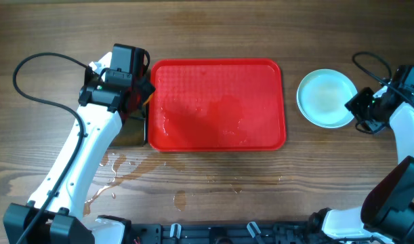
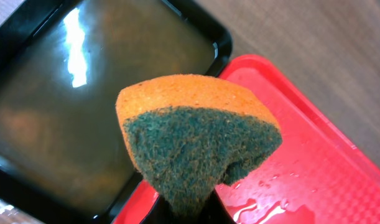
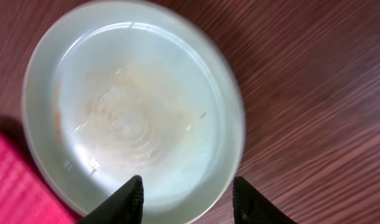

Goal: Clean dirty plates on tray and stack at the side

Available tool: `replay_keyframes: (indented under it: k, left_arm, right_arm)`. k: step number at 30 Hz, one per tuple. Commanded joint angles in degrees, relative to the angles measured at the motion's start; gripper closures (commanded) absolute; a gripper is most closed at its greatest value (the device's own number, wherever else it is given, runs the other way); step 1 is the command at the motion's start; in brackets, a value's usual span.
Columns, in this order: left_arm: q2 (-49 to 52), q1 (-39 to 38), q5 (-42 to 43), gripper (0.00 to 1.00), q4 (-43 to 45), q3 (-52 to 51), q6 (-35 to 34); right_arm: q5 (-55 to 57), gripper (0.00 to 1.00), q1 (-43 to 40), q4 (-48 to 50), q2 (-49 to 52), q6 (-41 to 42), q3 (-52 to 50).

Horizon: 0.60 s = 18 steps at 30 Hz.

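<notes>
The plate (image 1: 326, 98) lies on the worktop (image 1: 213, 27) at the right side, near the red tray (image 1: 261, 74) but apart from it. I cannot tell if other plates lie under it. The red tray carries no plate, only a film of water. In the right wrist view the plate shows faint brownish marks in the middle, so prob. it is not fully clean.

The right gripper (image 3: 188, 186) is open, w/ its jaws well above the near rim and not pinching it. The left gripper (image 1: 140, 93) is closed on a sponge (image 2: 199, 143), orange w/ a green scrub side, above the border btw the black tray (image 2: 224, 46) of brown water and the red tray.

Step in hand, as I judge: reaching for the plate at the side. To do it well:
- Hold the jaws wide, then come down along the approach line, so no finger catches the rim and drags the plate.
- Make no sideways move near the rim.
- Left arm: hold the sponge over the black tray, so drops fall there and not on the worktop.
</notes>
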Motion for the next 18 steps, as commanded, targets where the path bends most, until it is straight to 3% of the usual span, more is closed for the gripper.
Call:
replay_keyframes:
  k: [1, 5, 9, 13, 15, 18]
  left_arm:
    - [0.2, 0.4, 0.5, 0.96, -2.1, -0.2, 4.6]
    - [1.2, 0.4, -2.1, 0.96, -4.5, -1.6, 9.5]
    - [6.9, 2.8, -3.2, 0.96, -0.3, -5.2, 14.2]
    - [14.1, 8.8, 1.3, 0.96, 9.4, -5.2, 30.5]
    - [18.1, 11.9, 3.5, 0.90, 13.8, -5.2, 35.0]
    - [21.8, 14.4, 7.8, 0.67, 15.5, -5.2, 35.0]
  right_arm:
    - [-4.8, 0.54, 3.1, -1.9, -0.7, -2.6, 0.3]
    - [-3.1, 0.53, 9.6, -3.5, -3.9, -3.7, 0.3]
    - [-3.1, 0.50, 15.3, -3.5, -4.3, -4.0, 0.3]
    - [-1.8, 0.46, 18.7, -3.3, -4.3, -5.2, 0.3]
    - [-1.6, 0.43, 19.5, -3.5, -4.3, -5.2, 0.3]
    - [-1.6, 0.42, 19.6, -3.5, -4.3, -5.2, 0.3]
